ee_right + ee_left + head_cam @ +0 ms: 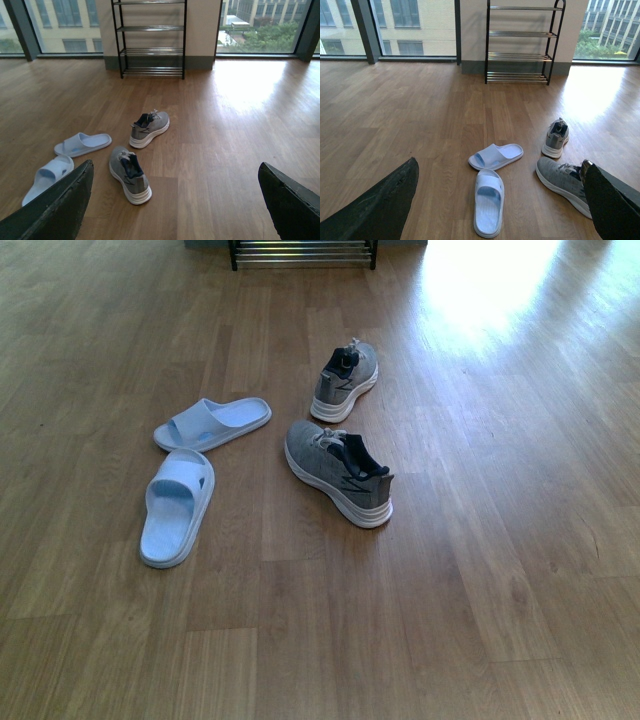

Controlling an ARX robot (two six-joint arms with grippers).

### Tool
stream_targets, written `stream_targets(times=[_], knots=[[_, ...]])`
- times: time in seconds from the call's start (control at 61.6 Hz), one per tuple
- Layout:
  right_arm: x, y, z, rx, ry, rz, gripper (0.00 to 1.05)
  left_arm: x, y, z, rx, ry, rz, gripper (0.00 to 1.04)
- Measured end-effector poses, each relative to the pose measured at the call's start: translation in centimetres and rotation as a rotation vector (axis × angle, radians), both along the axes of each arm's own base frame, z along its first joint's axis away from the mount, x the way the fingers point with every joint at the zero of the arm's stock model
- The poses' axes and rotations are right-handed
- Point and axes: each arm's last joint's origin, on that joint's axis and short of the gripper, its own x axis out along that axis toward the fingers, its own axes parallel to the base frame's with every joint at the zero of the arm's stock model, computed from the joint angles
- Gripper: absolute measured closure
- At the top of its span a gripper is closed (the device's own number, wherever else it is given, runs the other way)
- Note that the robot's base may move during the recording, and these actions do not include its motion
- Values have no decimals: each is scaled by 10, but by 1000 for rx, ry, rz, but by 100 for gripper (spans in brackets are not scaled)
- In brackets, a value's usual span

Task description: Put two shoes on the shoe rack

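My left tool (pixel 500 161) and my right tool (pixel 176 164) both have the fingers wide apart. The near sneaker (pixel 338 472) and the far sneaker (pixel 346 382) lie on the wooden floor (pixel 500 540), well apart from the shoe rack (pixel 303 253).

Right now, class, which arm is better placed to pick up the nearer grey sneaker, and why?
Probably the right. The nearer sneaker lies slightly right of centre, and the right wrist view shows it ahead, between the fingers of the open right gripper. The blue slides lie on the left arm's side.
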Motion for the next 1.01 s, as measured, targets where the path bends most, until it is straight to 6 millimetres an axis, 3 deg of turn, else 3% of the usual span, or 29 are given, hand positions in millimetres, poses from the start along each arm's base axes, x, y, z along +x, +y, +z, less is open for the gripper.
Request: stream_targets(times=[1.006], knots=[[0, 0, 0, 0, 0, 0, 9, 0, 0, 0, 0, 0, 0, 9]])
